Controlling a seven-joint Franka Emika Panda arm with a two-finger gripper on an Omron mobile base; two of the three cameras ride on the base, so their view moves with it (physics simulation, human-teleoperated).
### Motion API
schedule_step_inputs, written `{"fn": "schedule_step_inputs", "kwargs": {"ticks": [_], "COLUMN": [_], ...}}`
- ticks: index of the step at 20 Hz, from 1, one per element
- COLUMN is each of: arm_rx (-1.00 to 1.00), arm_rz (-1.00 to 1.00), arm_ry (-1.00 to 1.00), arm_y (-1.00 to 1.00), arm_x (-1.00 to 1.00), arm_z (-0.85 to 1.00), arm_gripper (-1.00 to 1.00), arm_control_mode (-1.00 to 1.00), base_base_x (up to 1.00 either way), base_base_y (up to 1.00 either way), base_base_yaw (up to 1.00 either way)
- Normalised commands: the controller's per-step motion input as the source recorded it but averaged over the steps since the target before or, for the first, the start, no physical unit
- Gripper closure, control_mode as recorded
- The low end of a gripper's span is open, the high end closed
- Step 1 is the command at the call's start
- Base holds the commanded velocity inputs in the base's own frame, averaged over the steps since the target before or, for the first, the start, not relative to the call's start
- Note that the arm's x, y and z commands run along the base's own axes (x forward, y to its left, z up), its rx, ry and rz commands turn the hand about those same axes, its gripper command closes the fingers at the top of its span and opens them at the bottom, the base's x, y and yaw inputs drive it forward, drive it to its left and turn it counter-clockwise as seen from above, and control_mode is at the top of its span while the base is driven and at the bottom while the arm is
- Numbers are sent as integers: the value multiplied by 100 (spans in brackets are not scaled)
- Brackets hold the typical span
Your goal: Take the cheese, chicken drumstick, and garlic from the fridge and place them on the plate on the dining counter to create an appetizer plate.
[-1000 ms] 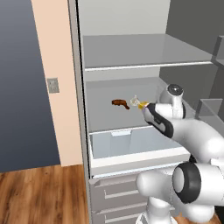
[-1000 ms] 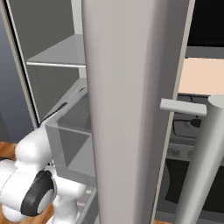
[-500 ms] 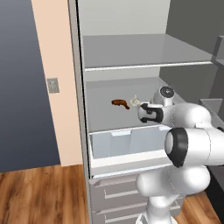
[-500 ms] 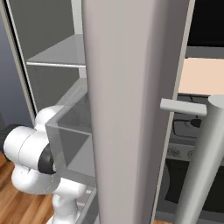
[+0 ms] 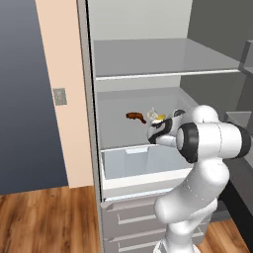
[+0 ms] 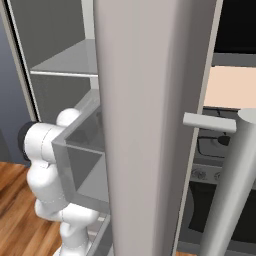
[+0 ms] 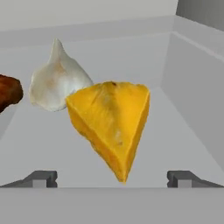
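On the fridge's [image 5: 148,59] middle shelf lie three foods. The yellow-orange cheese [image 7: 111,127] wedge stands close ahead in the hand view, centred between my gripper's [image 7: 112,178] widely spaced fingertips [image 7: 41,178], which do not touch it. Just behind and to its left sits the whitish garlic [image 7: 57,81], and the reddish-brown chicken drumstick [image 7: 8,92] shows at the left edge. From the left base view, the gripper [image 5: 153,130] reaches over the shelf, right before the cheese [image 5: 159,118], garlic [image 5: 152,113] and drumstick [image 5: 134,116]. The plate and dining counter are out of view.
A clear drawer [image 5: 143,160] sits closed under the shelf, below my arm. Another shelf [image 5: 163,62] spans above. Grey drawers [image 5: 133,217] with bar handles lie lower. The open fridge door [image 6: 150,125] blocks much of the right base view; a black oven [image 6: 215,150] lies beyond it.
The arm's elbow has swung across in front of the fridge, and the hand has slid a little left, closer to the cheese. The jaws have stayed open.
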Motion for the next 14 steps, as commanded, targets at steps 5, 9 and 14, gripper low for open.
{"fn": "schedule_step_inputs", "kwargs": {"ticks": [5, 9, 14], "arm_rx": [0, 0, 0], "arm_rz": [0, 0, 0], "arm_ry": [-5, -3, -8], "arm_y": [-4, -13, -7], "arm_x": [27, 20, 13], "arm_z": [-6, 0, 0], "arm_gripper": [-100, -100, -100], "arm_control_mode": [-100, -100, -100], "base_base_x": [0, 0, 0], "base_base_y": [0, 0, 0], "base_base_yaw": [0, 0, 0]}}
